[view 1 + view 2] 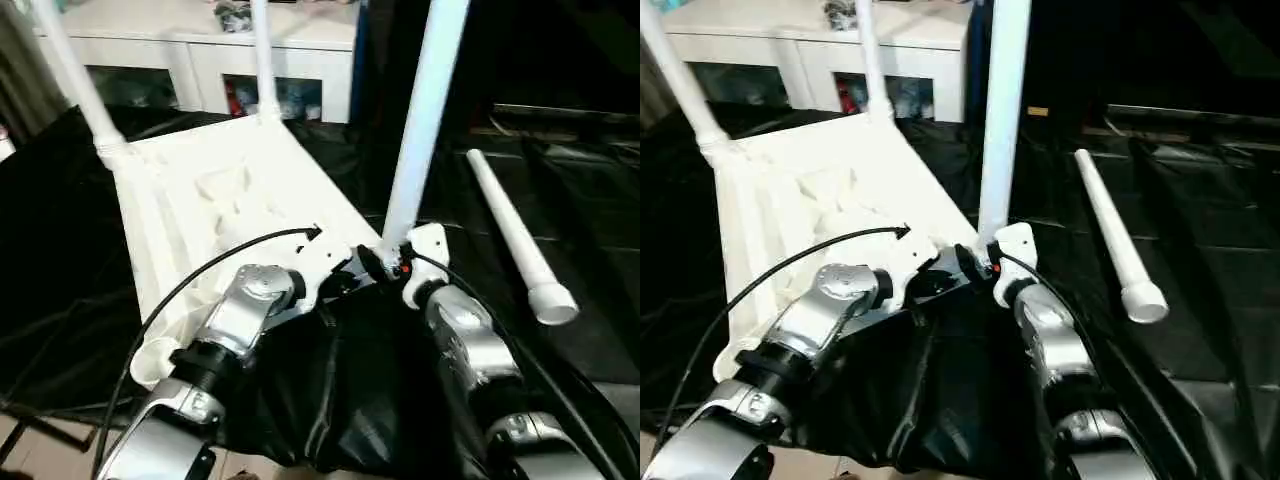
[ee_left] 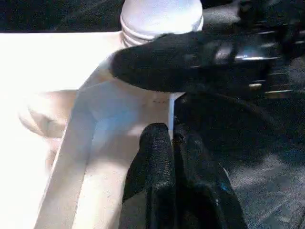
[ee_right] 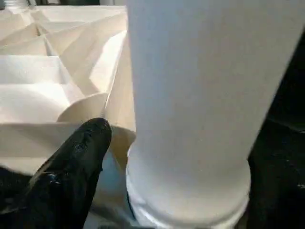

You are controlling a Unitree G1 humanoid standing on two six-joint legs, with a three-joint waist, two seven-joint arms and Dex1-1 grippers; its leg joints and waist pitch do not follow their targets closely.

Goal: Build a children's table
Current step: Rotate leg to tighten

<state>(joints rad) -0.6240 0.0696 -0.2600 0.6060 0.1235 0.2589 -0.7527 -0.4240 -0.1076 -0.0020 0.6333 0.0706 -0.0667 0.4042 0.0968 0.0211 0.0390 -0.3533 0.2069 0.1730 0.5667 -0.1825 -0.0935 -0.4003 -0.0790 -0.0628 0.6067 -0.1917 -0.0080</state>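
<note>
Left wrist view puts us right on our left gripper [image 2: 172, 138], its two black fingers [image 2: 152, 157] pressed together on the thin upright rim of the children's table [image 1: 215, 200], pinching that white wall at the near right corner of the upturned top. Just beyond it, our right gripper [image 3: 114, 157] sits at the base of the leg [image 1: 425, 110] standing in that same corner socket; one black finger [image 3: 76, 157] lies against the leg's flared end, and the pair is spread and opening. Out from there, the tabletop lies upside down on the black-covered work table [image 1: 60, 220], ribbed underside up, with two more legs [image 1: 75, 75] rising from its far corners. A fourth leg [image 1: 515, 235] lies loose on the black cover, off to the right of the top and apart from it. White cabinets [image 1: 190, 50] stand beyond the work table's far edge.
</note>
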